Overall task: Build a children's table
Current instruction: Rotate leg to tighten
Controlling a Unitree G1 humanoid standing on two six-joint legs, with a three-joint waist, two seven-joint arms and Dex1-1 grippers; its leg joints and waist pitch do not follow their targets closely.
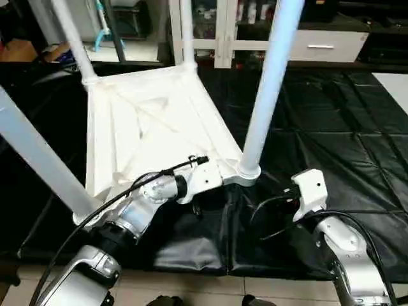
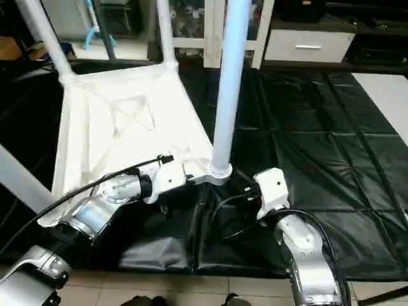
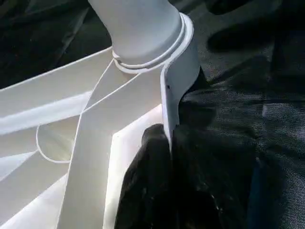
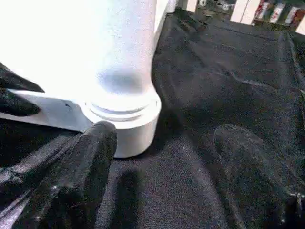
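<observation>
My left gripper [image 1: 199,205] has its fingers closed on the tabletop [image 1: 150,124] rim beside the corner socket [image 4: 128,125]. My right gripper [image 4: 162,181] fingers stand open, one fingertip [image 4: 97,143] just beside that socket, which holds an upright leg [image 1: 268,83].

Upturned tabletop [image 2: 121,127] on black mat [image 2: 306,127], four legs [image 2: 228,83] standing

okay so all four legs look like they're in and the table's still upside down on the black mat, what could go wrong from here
1. The left gripper, shut, sits at the tabletop edge by the near leg; a pull there may drag the table across the creased black mat.
2. The right gripper is open just beside that leg's corner socket; a sideways bump could tilt or loosen the leg.
3. How deep the legs sit isn't visible; flipping may drop one.
</observation>
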